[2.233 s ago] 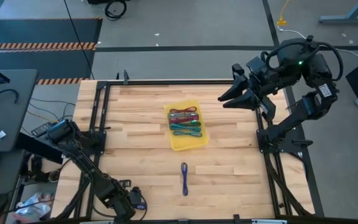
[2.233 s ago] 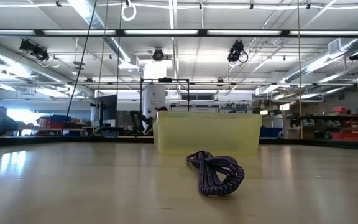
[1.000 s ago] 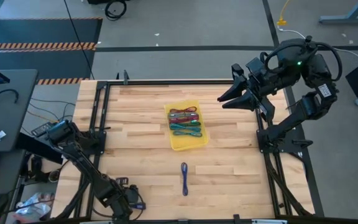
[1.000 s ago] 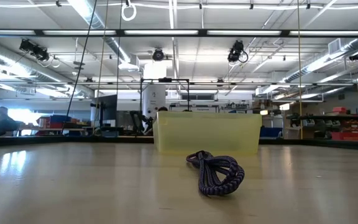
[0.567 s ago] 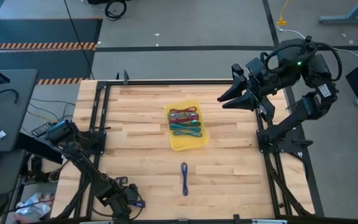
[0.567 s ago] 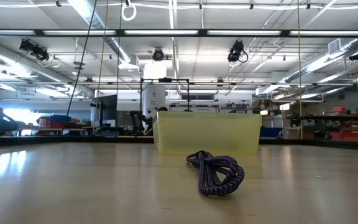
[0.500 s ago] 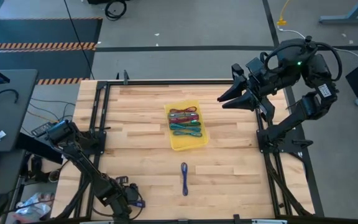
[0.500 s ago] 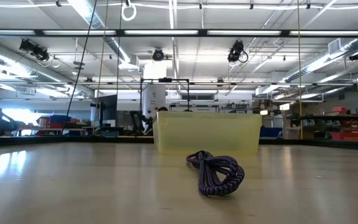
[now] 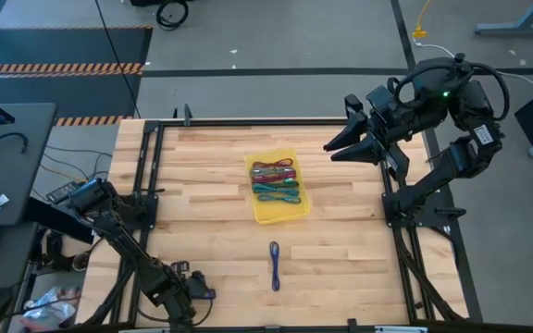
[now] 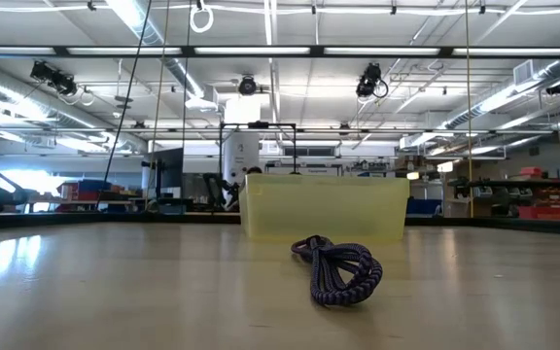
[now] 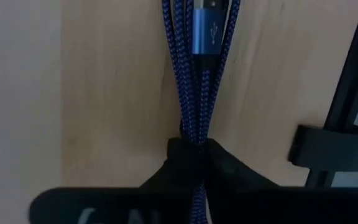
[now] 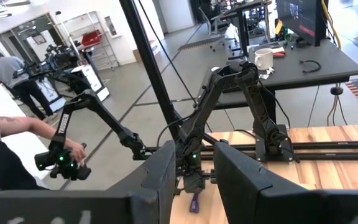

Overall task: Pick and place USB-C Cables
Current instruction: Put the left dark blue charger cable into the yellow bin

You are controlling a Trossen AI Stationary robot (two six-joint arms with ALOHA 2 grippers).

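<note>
Gripping a blue cable, left fingers pinched shut, table's near-left corner.

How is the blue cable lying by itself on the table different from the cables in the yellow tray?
The blue cable lies alone on the bare wood near the table's front edge; the tray cables lie side by side inside the yellow tray at mid-table. It runs front to back; they lie crosswise. It is blue-purple; they look maroon, green and teal. All are short, thin bundled cables, and neither hand touches any of them.
</note>
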